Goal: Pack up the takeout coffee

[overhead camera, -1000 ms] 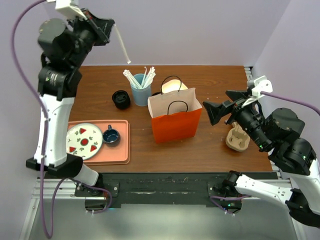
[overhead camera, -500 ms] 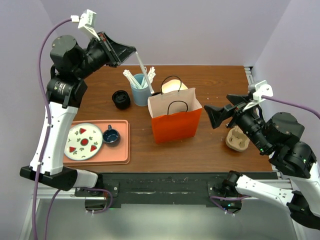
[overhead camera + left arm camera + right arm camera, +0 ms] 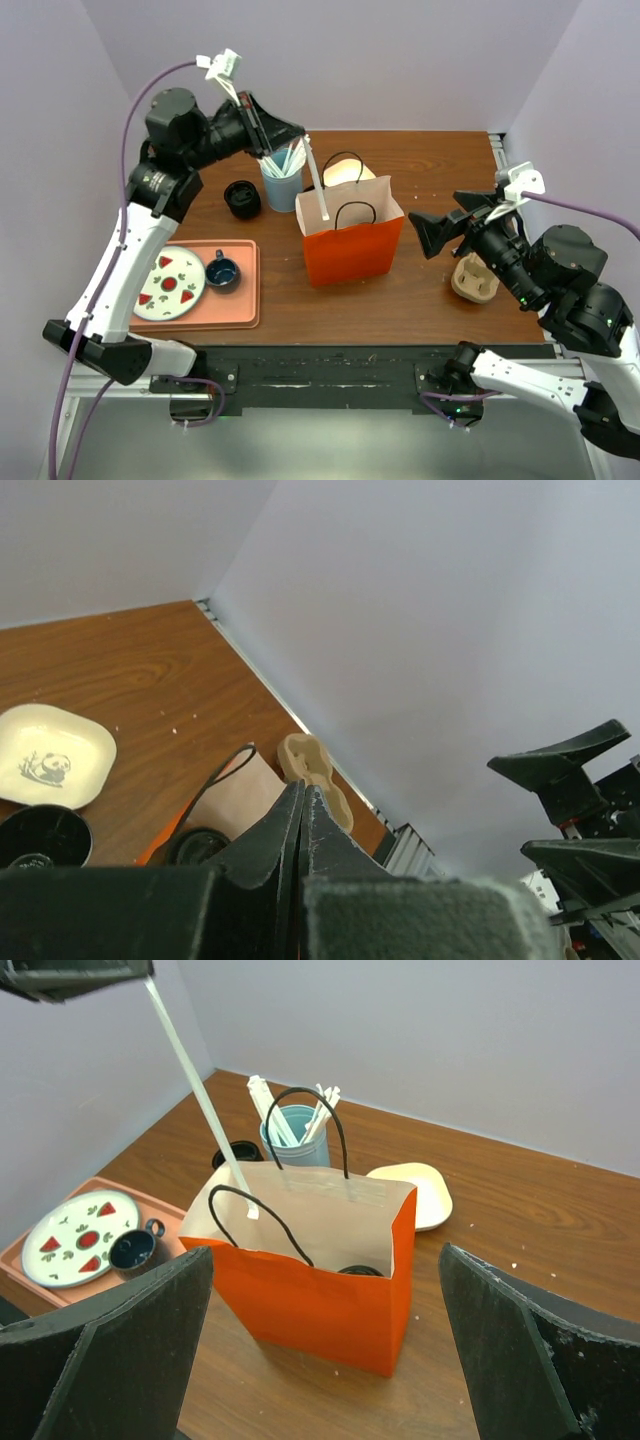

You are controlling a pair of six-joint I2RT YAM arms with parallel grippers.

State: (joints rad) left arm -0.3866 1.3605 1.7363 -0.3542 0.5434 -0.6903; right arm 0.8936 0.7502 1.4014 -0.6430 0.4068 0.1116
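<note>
L end effector [image 3: 293,133] pinches white straw [image 3: 313,178] tip-down over orange bag [image 3: 350,245], prob. to drop in. R end effector [image 3: 437,212] gapes wide, idle by worktop's right edge. Packed takeout coffee sits inside bag, black lid showing.

The bag [image 3: 350,250] is matt orange paper, the table [image 3: 430,170] smooth wood grain, the cup carrier [image 3: 474,278] rough moulded pulp.
</note>
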